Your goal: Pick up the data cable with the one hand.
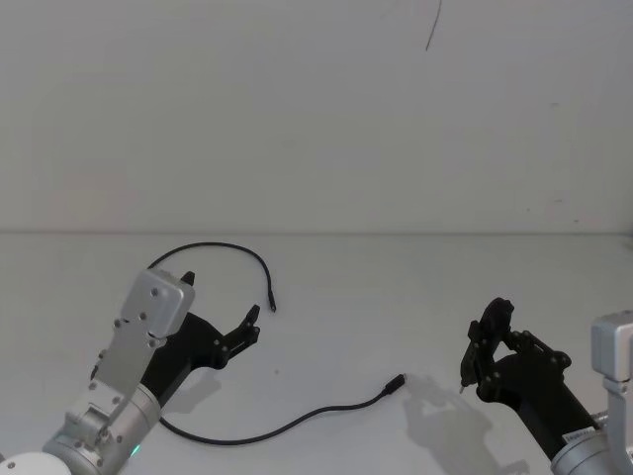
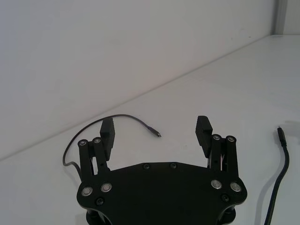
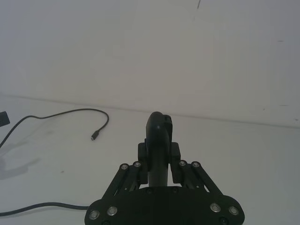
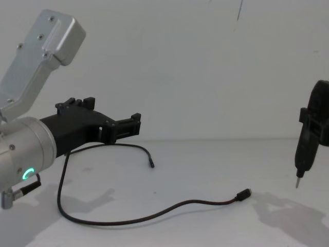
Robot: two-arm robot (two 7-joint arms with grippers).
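Data cable (image 1: 213, 244) round left tool (image 1: 222, 297), stylus (image 4: 303, 157) near

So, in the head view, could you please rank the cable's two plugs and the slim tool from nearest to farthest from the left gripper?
1. Rear plug, just right of the open left gripper.
2. Front plug, mid-table, nearer the robot.
3. Slim tool, clamped in the right gripper, far right.

The right gripper (image 3: 159, 157) is seen from behind, its fingers (image 3: 143, 152) closed on a slim black tool (image 3: 158, 129) clamped between them. On the white table (image 3: 234, 154) the data cable (image 3: 70, 111) is laid in a loose arc (its small plug lying free, well apart from the gripper), and another stretch is seen nearer the gripper's base.
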